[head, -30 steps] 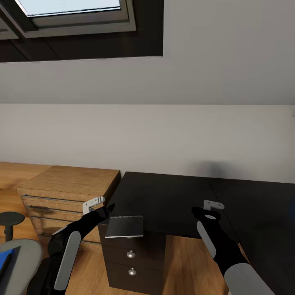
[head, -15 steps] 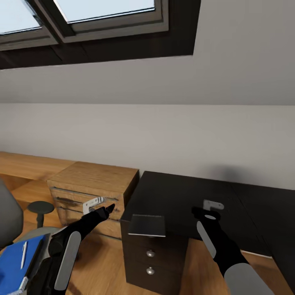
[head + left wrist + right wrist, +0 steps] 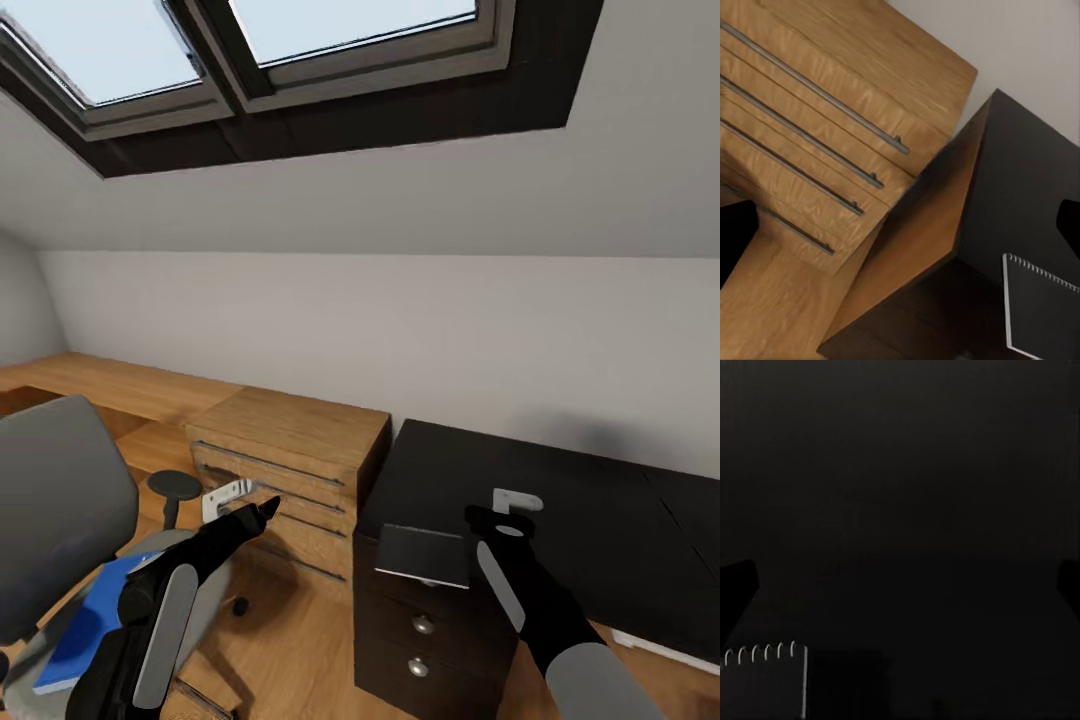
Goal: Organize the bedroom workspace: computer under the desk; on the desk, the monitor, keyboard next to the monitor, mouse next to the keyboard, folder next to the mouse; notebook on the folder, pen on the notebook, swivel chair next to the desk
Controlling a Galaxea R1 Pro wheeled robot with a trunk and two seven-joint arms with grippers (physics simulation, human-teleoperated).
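Notebook (image 3: 424,556) lying on desk (image 3: 560,500); folder (image 3: 95,620) sitting on swivel chair (image 3: 60,500), awaiting moving. Both hands empty, spread.

The desk (image 3: 560,500) top was glossy black; the drawer unit (image 3: 290,450) was grained wood with metal handles; the chair (image 3: 55,500) looked cloth-covered.

Notebook (image 3: 424,555) on desk (image 3: 560,510), folder (image 3: 95,620) on swivel chair (image 3: 60,510)
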